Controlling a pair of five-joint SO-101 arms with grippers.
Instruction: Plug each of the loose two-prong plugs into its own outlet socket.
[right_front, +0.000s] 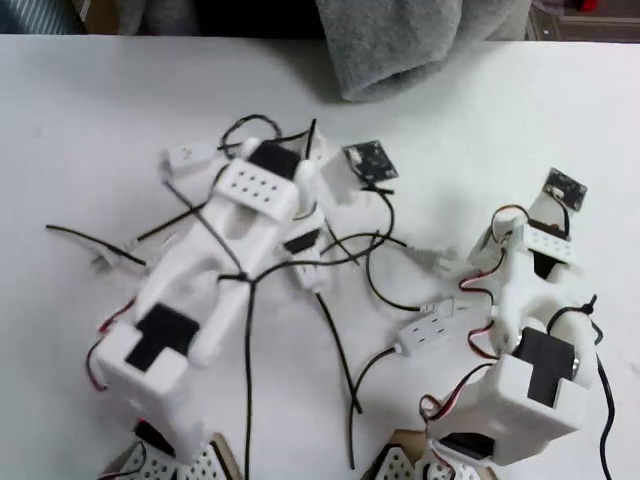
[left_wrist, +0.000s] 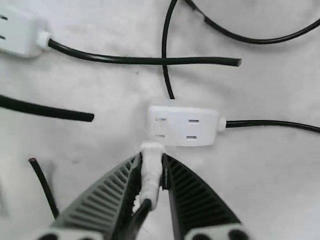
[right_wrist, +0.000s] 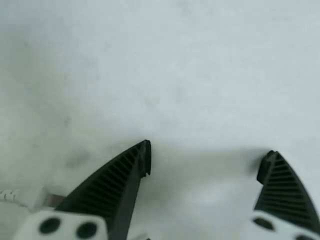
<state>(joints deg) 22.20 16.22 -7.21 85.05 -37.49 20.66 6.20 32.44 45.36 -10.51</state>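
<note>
Left claw (left_wrist: 151, 162) tight on one plug (left_wrist: 150, 182), two outlet sockets (left_wrist: 184, 127) (left_wrist: 17, 32) ahead (right claw (right_wrist: 208, 150) agape)

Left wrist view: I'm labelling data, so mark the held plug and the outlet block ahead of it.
plug (left_wrist: 151, 167), left wrist view, middle of its white body
outlet block (left_wrist: 178, 128), left wrist view, centre of slotted face
</note>
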